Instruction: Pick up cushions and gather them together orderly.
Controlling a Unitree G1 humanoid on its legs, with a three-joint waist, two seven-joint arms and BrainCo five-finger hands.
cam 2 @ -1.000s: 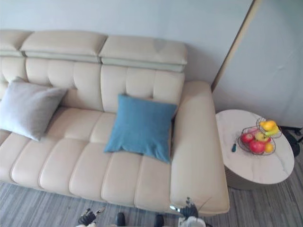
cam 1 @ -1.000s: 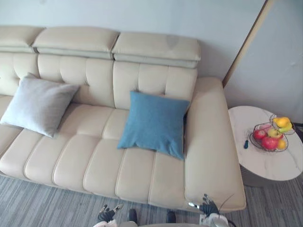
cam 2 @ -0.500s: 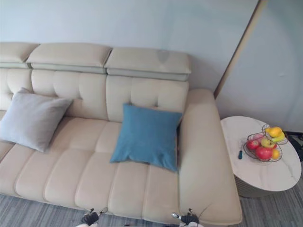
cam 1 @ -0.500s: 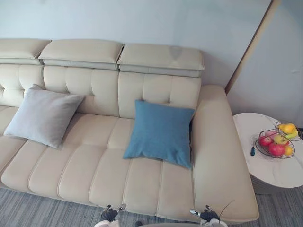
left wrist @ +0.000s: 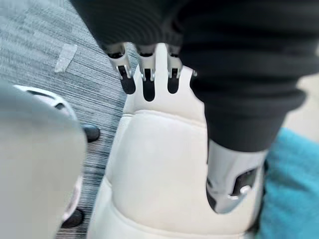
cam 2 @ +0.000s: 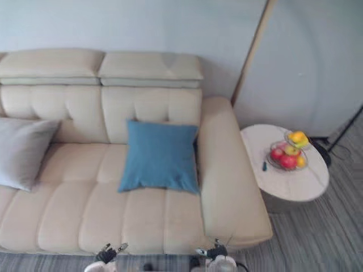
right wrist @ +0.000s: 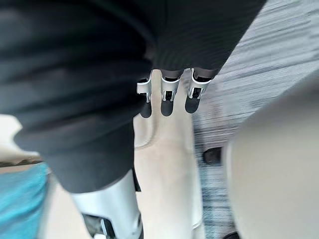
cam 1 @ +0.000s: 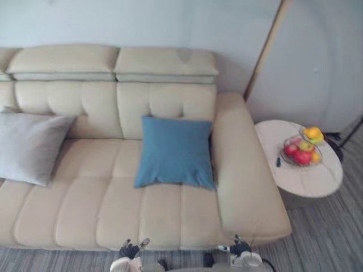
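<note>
A blue cushion (cam 1: pixel 176 152) leans against the backrest of the beige sofa (cam 1: pixel 85 209), beside its right armrest. A grey cushion (cam 1: pixel 28 147) leans on the backrest at the sofa's left end, well apart from the blue one. My left hand (cam 1: pixel 129 249) and right hand (cam 1: pixel 238 247) hang low at the sofa's front edge, away from both cushions. In the left wrist view my left hand (left wrist: pixel 148 87) has straight fingers over the seat, holding nothing, with the blue cushion (left wrist: pixel 294 189) beyond. My right hand (right wrist: pixel 168 102) is likewise open and holds nothing.
A round white side table (cam 1: pixel 309 178) stands right of the armrest with a wire fruit basket (cam 1: pixel 300 150) and a small dark object (cam 1: pixel 278 162). Grey striped carpet (cam 1: pixel 317 238) runs in front. A wall stands behind the sofa.
The whole picture has shifted left and slightly away, so the camera moved. Both cushions lie where they were, and both hands stay low at the sofa's front.
</note>
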